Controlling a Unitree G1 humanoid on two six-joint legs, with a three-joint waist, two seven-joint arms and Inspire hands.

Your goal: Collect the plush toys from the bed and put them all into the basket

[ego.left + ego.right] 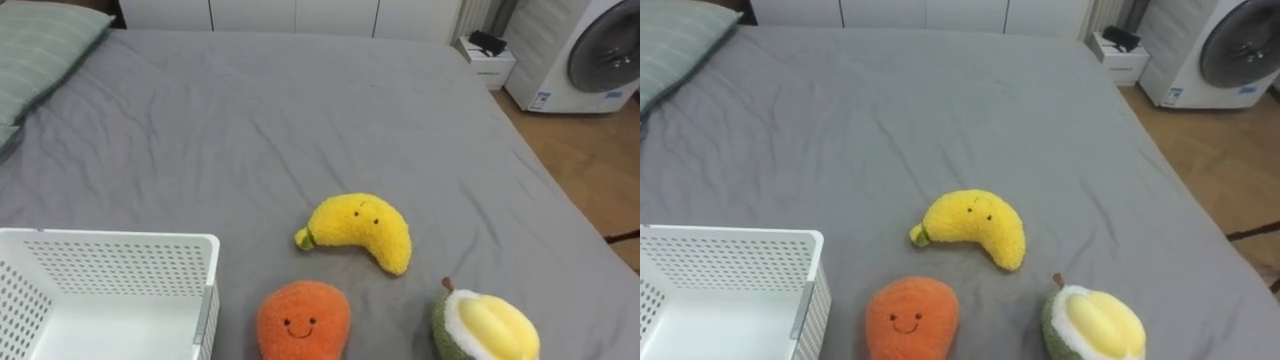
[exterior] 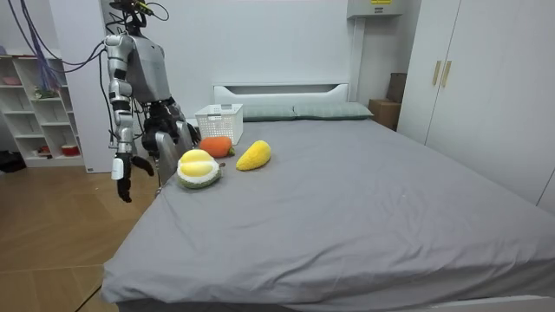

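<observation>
Evidently the collecting has not yet begun: all three toys lie on the grey bed (image 1: 300,110) and the white perforated basket (image 1: 120,243) beside them looks empty as far as its inside shows. In the room view the robot stands upright at the bedside. Its right hand (image 2: 122,176) hangs at its side below the mattress edge, fingers (image 2: 127,192) pointing down, seemingly slack and holding nothing. Everything to be gathered sits up and forward of those fingers, well apart from them. The plush durian (image 1: 487,325) lies nearest to them. The orange fruit plush (image 1: 303,320) with a smiling face lies farther across, just beside the basket wall, and the plush banana (image 1: 358,228) lies a little deeper onto the bed between the two. The step in hand is judged to be the first approach and pick. The next move calls for raising the arm over the mattress edge, reaching to one toy, likely the durian, and spreading the fingers wide enough to close round its soft, rounded body. The toy must then be carried across the other toys to the basket.
</observation>
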